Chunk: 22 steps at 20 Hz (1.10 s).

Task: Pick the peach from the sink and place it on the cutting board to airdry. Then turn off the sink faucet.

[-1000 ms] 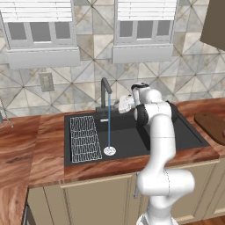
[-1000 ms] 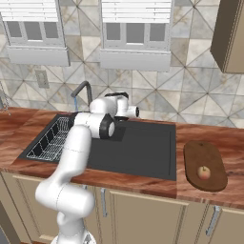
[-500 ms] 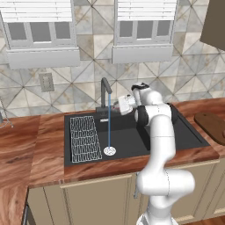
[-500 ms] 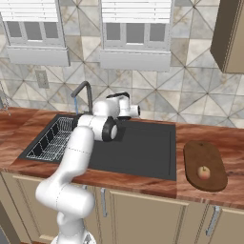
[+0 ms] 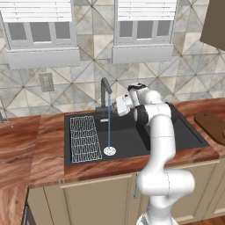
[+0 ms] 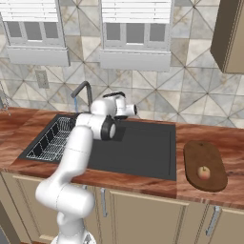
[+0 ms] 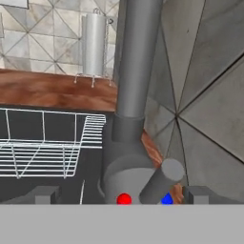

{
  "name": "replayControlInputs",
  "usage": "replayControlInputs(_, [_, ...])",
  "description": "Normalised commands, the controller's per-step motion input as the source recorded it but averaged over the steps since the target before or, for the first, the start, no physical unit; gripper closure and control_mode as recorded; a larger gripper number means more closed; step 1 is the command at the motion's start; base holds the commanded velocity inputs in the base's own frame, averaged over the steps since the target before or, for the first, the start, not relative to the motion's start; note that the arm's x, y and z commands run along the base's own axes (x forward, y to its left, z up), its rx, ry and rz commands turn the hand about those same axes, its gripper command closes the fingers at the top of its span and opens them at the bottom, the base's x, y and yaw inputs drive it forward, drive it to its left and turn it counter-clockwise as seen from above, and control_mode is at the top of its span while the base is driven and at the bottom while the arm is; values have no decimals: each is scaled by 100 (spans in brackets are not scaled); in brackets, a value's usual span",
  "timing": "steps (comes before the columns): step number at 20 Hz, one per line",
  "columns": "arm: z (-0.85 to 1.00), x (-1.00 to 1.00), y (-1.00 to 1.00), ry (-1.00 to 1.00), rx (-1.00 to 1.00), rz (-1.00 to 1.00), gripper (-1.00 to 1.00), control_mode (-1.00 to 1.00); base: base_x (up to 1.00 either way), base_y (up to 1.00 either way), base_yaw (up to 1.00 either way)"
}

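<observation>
Now the tool (image 5: 117,107) sits a touch nearer the sink faucet (image 5: 105,96) than half a second ago, its white hand drawn in just beside the faucet's base at the back rim of the sink (image 5: 184,132); little else has changed, and the base cameras have not shifted. From the hand view the faucet's grey column (image 7: 138,62) stands directly ahead, and its small side lever (image 7: 162,178) juts out between the two dark fingertips (image 7: 45,194), which stand well apart on either side of the faucet base, so the tool is spread and pinching nothing. Red and blue dots mark the base by that lever. Water runs in a thin blue stream (image 5: 109,127) from the spout down to the white drain disc (image 5: 109,151). Left of the faucet, the white wire rack (image 5: 85,137) lies in the basin, and it shows again beside the faucet base in the hand view (image 7: 47,143). Right of the faucet, past the sink's edge, the cutting board (image 6: 205,164) rests on the wood counter (image 6: 143,181) with the peach (image 6: 204,172) sitting on it, well apart from the arm. Farther back, beyond the rack, a metal cylinder on thin legs (image 7: 95,45) stands on the counter against the tiled wall.
</observation>
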Motion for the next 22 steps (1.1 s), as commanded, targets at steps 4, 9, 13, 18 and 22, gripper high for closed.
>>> replayControlInputs(4, [62,47,98,9,-18,6,-100,-100,0,0,0])
replayControlInputs(9, [58,52,91,14,-27,4,-100,-100,0,0,0])
replayControlInputs(13, [48,55,91,15,-31,2,-100,-100,0,0,0])
replayControlInputs(18, [23,58,90,15,-34,3,-100,-100,0,0,0])
replayControlInputs(22, [-27,34,32,14,-26,8,-100,-100,0,0,0])
